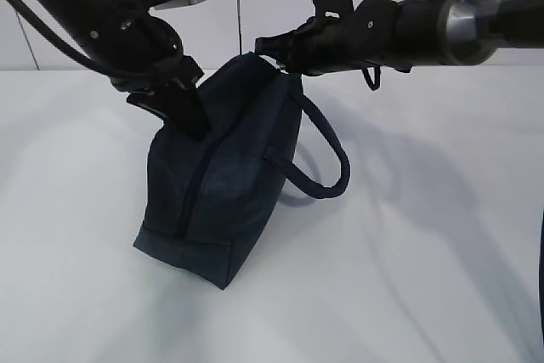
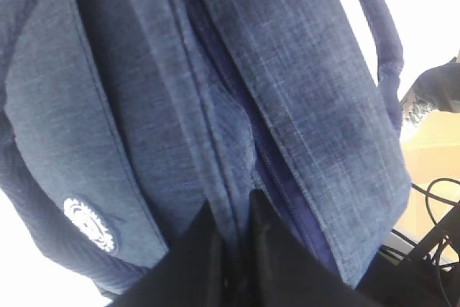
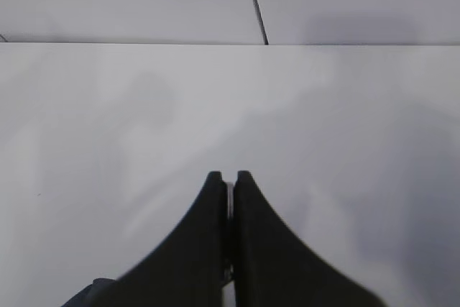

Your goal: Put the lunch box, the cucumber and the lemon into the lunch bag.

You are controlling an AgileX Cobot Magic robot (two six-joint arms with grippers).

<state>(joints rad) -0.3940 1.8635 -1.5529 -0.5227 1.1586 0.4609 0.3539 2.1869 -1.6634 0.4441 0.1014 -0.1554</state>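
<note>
- Exterior view: your lunch bag (image 1: 223,184) stands on the white table (image 1: 425,235), tilted, its top end hauled up between the two arms. I see no lunch box, cucumber or lemon anywhere, so my read is they are inside already or out of frame, and the step in hand is the zipper or the final settling of the bag.
- Exterior view again: your left gripper (image 1: 183,108) bites into the upper side of the bag by the zipper line; your right gripper (image 1: 274,50) sits at the top corner, where the loop handle (image 1: 327,167) hangs off to the side.
- Left wrist view: the left jaws are nearly pressed together, pinching a fold of navy fabric right beside the zipper seam (image 2: 244,116). The white round logo (image 2: 89,224) shows low on the side panel.
- Right wrist view: the right gripper's jaws are pressed together, with a sliver of something pale between the tips; I cannot tell what it is. Only table and the pale wall lie beyond.
- Next move, as I judge it: keep the left pinch firm as an anchor while the right draws steadily along the seam.
</note>
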